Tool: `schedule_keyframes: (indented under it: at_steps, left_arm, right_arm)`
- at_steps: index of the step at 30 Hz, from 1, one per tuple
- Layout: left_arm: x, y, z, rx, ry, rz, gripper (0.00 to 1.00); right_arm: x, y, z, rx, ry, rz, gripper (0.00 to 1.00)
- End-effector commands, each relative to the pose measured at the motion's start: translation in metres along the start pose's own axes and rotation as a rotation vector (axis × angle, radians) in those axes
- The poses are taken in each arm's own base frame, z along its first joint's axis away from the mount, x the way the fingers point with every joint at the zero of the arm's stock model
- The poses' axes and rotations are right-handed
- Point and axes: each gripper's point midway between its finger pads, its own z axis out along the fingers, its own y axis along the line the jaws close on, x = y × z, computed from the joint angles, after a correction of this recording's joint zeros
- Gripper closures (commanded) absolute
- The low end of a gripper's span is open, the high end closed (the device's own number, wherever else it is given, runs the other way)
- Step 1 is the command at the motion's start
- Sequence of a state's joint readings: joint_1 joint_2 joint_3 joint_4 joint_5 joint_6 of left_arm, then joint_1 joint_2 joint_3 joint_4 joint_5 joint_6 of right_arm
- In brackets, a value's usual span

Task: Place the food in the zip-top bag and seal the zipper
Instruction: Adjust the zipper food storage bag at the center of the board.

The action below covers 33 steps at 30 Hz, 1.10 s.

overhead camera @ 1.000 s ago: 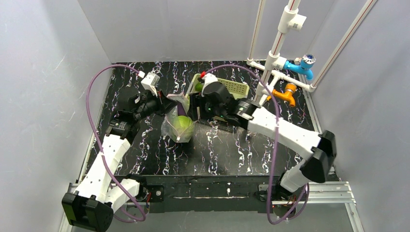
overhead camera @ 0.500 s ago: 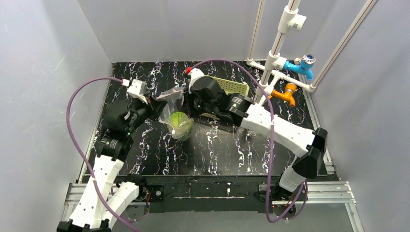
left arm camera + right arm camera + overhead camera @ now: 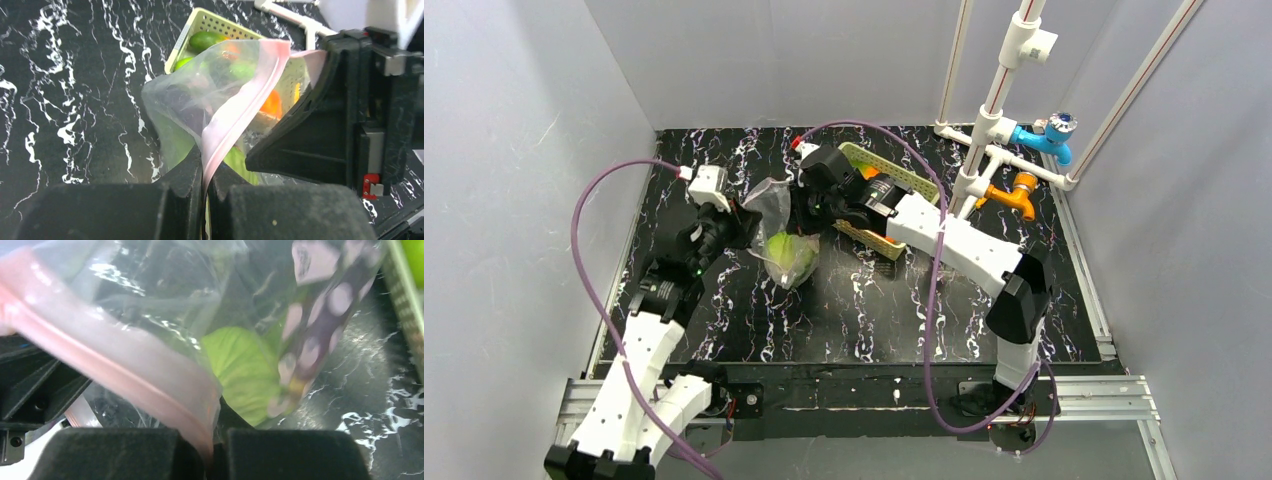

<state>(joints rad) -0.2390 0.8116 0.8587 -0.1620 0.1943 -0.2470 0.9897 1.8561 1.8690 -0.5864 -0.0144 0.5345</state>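
Two clenched grips on the zipper (image 3: 241,111), left claw (image 3: 205,172) extended forward, right claw (image 3: 215,442) reaching across leftward

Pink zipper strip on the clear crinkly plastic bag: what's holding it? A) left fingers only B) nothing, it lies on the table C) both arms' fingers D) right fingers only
C: the left fingers pinch the pink zipper strip in the left wrist view, and the right fingers pinch it in the right wrist view.
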Motion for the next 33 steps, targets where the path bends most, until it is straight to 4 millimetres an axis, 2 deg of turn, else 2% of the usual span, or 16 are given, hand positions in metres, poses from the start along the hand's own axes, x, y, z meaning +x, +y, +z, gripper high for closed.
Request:
schedule_keyframes:
  at_steps: [1,2,5,8,10,13,17,21,24,27,30,33]
  left_arm:
    - [-0.037,0.004,-0.016,-0.058,-0.142,0.017,1.00]
    - [-0.036,0.007,-0.016,-0.080,-0.118,0.016,1.00]
    - [-0.048,-0.001,-0.028,-0.043,-0.194,0.033,1.00]
    - [-0.055,-0.006,-0.041,-0.021,-0.278,0.058,1.00]
    - [-0.056,-0.005,-0.042,-0.027,-0.281,0.071,1.00]
    - [-0.047,0.002,-0.021,-0.052,-0.206,0.042,1.00]
    - [-0.009,0.006,0.016,-0.047,0.077,-0.017,1.00]
    - [-0.011,-0.012,0.018,0.060,0.034,-0.027,1.00]
    - [-0.009,-0.016,0.019,0.089,0.041,-0.019,1.00]
    - [-0.019,-0.015,0.008,0.066,0.006,0.014,1.00]
    - [-0.034,-0.004,-0.010,0.002,-0.140,0.050,1.00]
    - [-0.041,0.009,-0.018,-0.078,-0.177,0.077,1.00]
  right_arm:
    - [-0.032,0.055,-0.051,-0.261,-0.109,0.036,0.86]
    - [-0.031,0.055,-0.052,-0.268,-0.124,0.038,0.84]
    - [-0.029,0.051,-0.054,-0.255,-0.126,0.051,0.90]
    - [-0.025,0.059,-0.055,-0.297,-0.096,0.047,0.92]
    - [-0.021,0.062,-0.053,-0.325,-0.083,0.045,0.91]
    - [-0.012,0.048,-0.041,-0.277,-0.063,0.045,0.86]
    - [0.002,0.014,-0.027,-0.175,-0.020,0.080,0.84]
    - [0.002,0.006,-0.027,-0.150,-0.026,0.094,0.81]
    - [-0.010,0.016,-0.033,-0.188,-0.059,0.092,0.74]
    - [-0.019,0.035,-0.036,-0.258,-0.058,0.089,0.74]
    - [-0.024,0.056,-0.041,-0.319,-0.071,0.074,0.74]
    - [-0.023,0.062,-0.043,-0.331,-0.087,0.054,0.73]
